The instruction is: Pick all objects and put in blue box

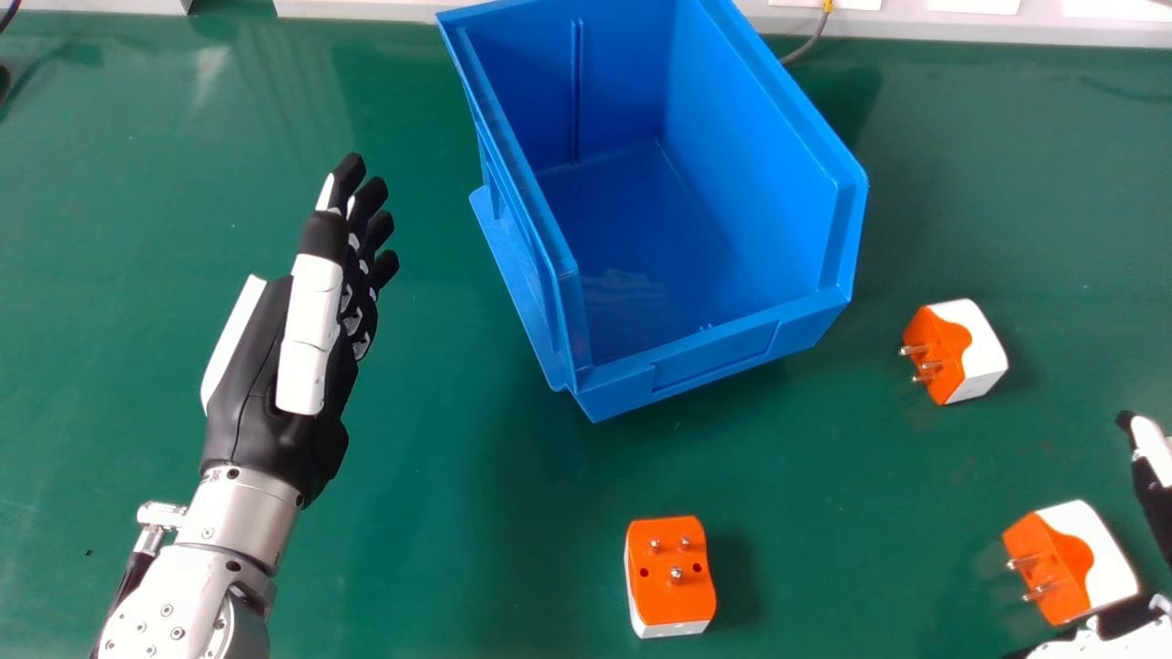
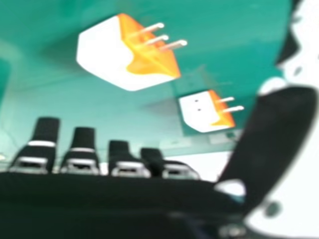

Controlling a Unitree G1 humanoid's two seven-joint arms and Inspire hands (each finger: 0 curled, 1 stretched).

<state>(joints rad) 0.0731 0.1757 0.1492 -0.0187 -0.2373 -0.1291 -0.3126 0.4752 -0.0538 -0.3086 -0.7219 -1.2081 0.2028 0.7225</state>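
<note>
Left hand (image 1: 309,348) was over the worktop (image 1: 430,522), fingers straight, left of the blue box (image 1: 714,331). One plug adapter (image 1: 667,586) sat prongs-up nearer the robot than the box; another (image 1: 980,343) lay to its right, prongs leftward. Third adapter (image 1: 1067,558) lay just beside the right hand (image 1: 1158,453), thumb and fingers apart.

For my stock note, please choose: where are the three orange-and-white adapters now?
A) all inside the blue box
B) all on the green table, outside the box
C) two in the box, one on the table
B: the middle adapter, the far right adapter and the near right adapter rest on the green table, and the blue box is empty.
</note>
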